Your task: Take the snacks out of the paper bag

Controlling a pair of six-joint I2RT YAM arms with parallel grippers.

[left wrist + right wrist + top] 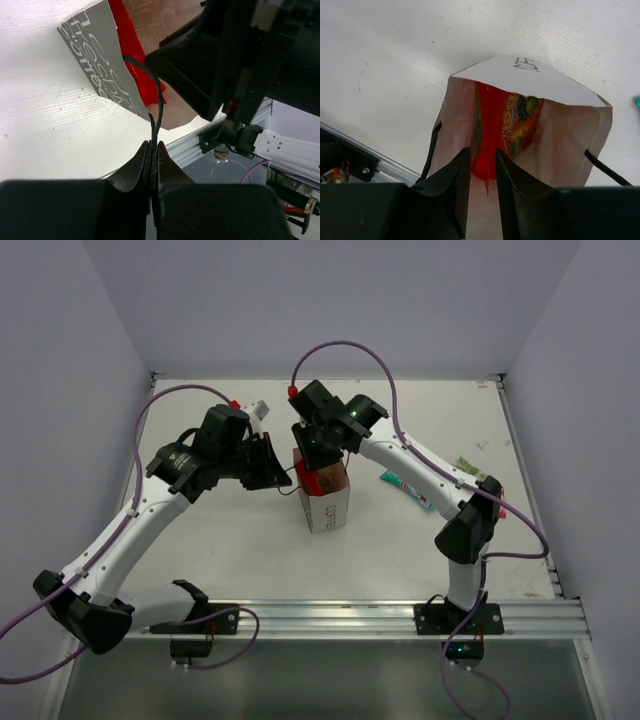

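The grey-beige paper bag (326, 508) stands upright mid-table, its mouth open upward. My left gripper (276, 476) is shut on one thin black loop handle (158, 100), just left of the bag (97, 62). My right gripper (318, 454) reaches down into the bag's mouth. In the right wrist view its jaws (482, 152) are closing on the top edge of a bright red snack packet (490, 125) with fruit print, standing inside the bag (520, 75). The red packet (326, 478) shows at the bag's mouth. A teal snack packet (405, 487) lies flat on the table to the bag's right.
A small greenish scrap lies at the right near my right arm. The aluminium rail (330, 615) runs along the near edge. White walls enclose the table on three sides.
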